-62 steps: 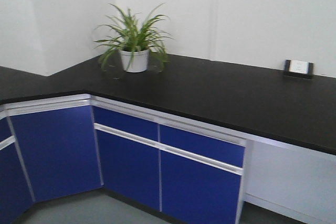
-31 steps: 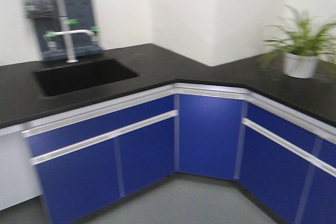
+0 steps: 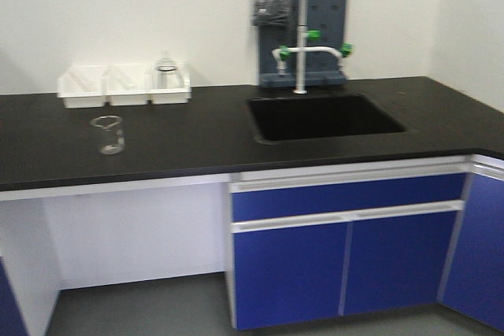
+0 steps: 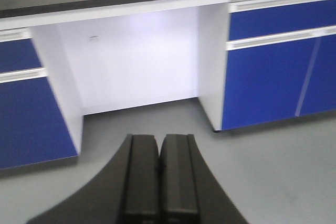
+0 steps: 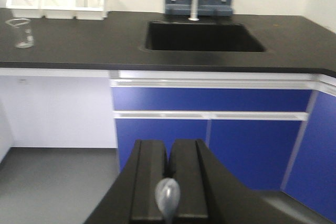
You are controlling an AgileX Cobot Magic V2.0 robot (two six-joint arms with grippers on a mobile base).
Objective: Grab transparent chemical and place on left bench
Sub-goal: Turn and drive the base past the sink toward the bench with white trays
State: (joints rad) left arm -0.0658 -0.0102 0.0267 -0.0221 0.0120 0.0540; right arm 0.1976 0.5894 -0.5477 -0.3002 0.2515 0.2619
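Right gripper [image 5: 168,150] clamps the slim clear plastic dropper pipette [image 5: 167,196], bulb rearward. Long matte black benchtop [image 5: 79,43] lies ahead, above-left of those fingers. Left gripper [image 4: 159,142]: fingers together, empty.

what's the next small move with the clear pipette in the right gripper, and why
Probably drive the base closer: the right gripper, shut on the slim clear plastic pipette, hangs over grey floor, short of the long black benchtop with three white bins.

L jaws closed flat together; R jaws clamped on transparent chemical [image 5: 167,198], both pointing fwd.
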